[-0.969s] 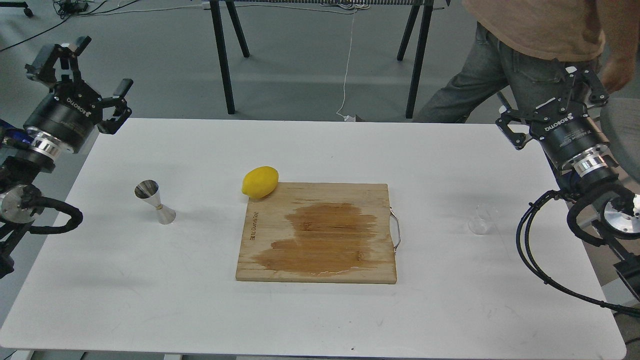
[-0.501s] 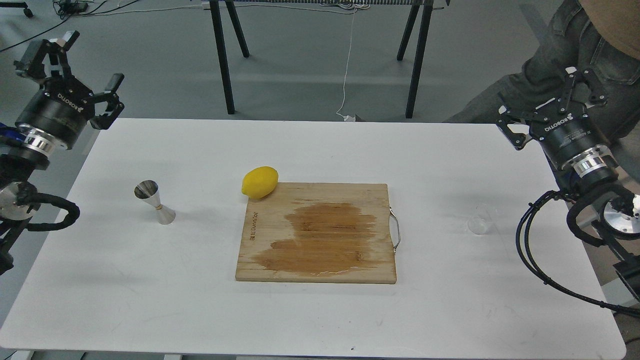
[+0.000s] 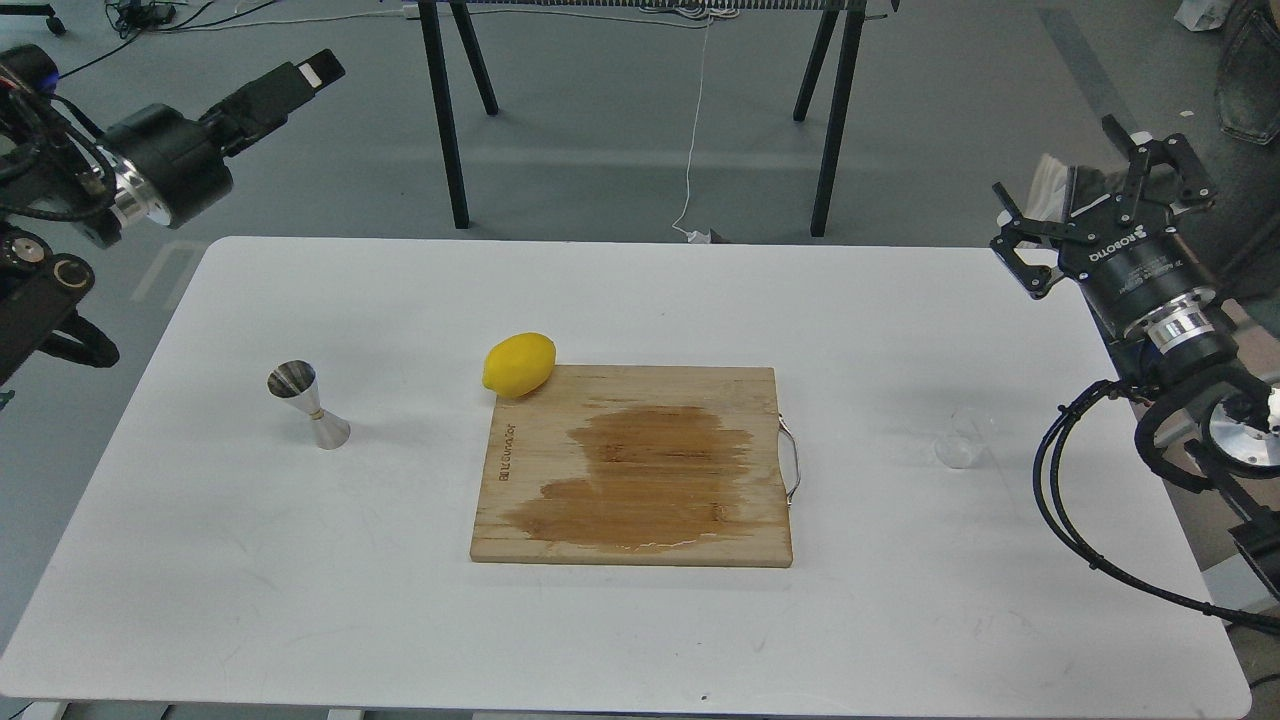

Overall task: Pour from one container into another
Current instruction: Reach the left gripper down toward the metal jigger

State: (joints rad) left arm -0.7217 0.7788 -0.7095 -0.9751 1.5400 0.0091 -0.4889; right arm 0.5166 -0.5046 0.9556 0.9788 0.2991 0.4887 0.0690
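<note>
The small clear cup (image 3: 958, 447) stands upright on the right part of the white table (image 3: 640, 640). On the left part stands the steel hourglass jigger (image 3: 308, 405), also upright. My right gripper (image 3: 1058, 165) hovers open with nothing in it above the table's far right corner, well behind the cup. My left gripper (image 3: 312, 72) is raised beyond the table's far left corner, far from the jigger. It is turned side-on and points right, so its fingers cannot be told apart.
A wooden cutting board (image 3: 740, 400) with a wet patch lies mid-table, a yellow lemon (image 3: 519, 364) at its far left corner. Black trestle legs (image 3: 445, 120) stand behind the table. A person's leg (image 3: 1245, 60) shows at the top right.
</note>
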